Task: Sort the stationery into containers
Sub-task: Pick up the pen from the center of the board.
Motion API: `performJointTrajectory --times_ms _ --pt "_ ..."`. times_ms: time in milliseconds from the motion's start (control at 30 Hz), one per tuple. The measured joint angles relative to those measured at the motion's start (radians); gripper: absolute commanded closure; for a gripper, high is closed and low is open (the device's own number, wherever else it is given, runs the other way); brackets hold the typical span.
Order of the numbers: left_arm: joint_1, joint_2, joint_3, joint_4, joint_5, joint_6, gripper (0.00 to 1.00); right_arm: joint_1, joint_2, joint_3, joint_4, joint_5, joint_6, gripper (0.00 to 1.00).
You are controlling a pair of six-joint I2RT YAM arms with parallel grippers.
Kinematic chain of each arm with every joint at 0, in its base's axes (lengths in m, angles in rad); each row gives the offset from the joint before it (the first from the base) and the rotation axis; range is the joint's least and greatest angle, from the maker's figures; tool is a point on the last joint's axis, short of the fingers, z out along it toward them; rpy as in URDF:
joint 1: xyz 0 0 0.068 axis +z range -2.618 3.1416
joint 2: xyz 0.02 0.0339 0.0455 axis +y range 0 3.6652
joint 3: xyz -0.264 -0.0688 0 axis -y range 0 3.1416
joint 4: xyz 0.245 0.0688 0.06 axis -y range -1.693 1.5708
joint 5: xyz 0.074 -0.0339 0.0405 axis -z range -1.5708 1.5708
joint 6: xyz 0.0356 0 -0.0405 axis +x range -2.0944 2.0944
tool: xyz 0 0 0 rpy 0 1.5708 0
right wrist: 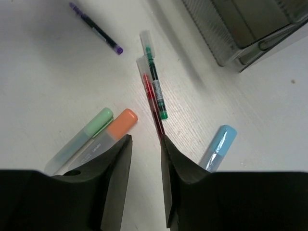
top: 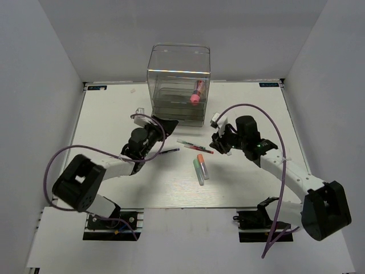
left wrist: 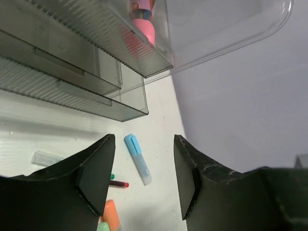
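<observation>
The clear organizer (top: 178, 85) stands at the back centre, with a pink-capped tube (top: 197, 94) inside it; both also show in the left wrist view, the organizer (left wrist: 72, 82) and the tube (left wrist: 142, 26). Thin red and green pens (top: 194, 145) lie side by side mid-table. An orange marker (top: 202, 164) and a green marker (top: 197, 170) lie nearer. A purple pen (top: 169, 151) lies left of them. My left gripper (top: 164, 125) is open and empty in front of the drawers. My right gripper (right wrist: 145, 144) is open above the table, between the orange marker (right wrist: 118, 125) and the light-blue marker (right wrist: 219, 147).
White walls enclose the table on three sides. The organizer's lower drawers (right wrist: 240, 29) are shut. Purple cables loop over both arms. The light-blue marker (left wrist: 138, 159) lies on bare table in front of the organizer and a little to the right, near my right gripper.
</observation>
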Motion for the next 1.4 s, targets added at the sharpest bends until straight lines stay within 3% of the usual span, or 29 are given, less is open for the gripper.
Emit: performJointTrajectory --times_ms 167,400,600,967,1400 --pt "-0.005 -0.142 0.18 -0.441 -0.001 0.157 0.33 0.024 0.139 0.089 -0.094 0.014 0.011 0.67" --pt "-0.013 -0.205 0.431 -0.96 -0.06 0.395 0.0 0.102 0.312 0.12 -0.119 0.118 0.062 0.49" --pt "-0.012 -0.256 0.452 -1.194 -0.091 0.488 0.0 0.15 0.395 0.142 -0.12 0.206 0.113 0.41" --pt "0.0 -0.256 0.525 -1.383 -0.206 0.598 0.0 0.181 0.449 0.155 -0.121 0.222 0.159 0.36" --pt "0.001 -0.339 0.463 -1.337 -0.123 0.657 0.0 0.211 0.505 0.174 -0.125 0.206 0.166 0.36"
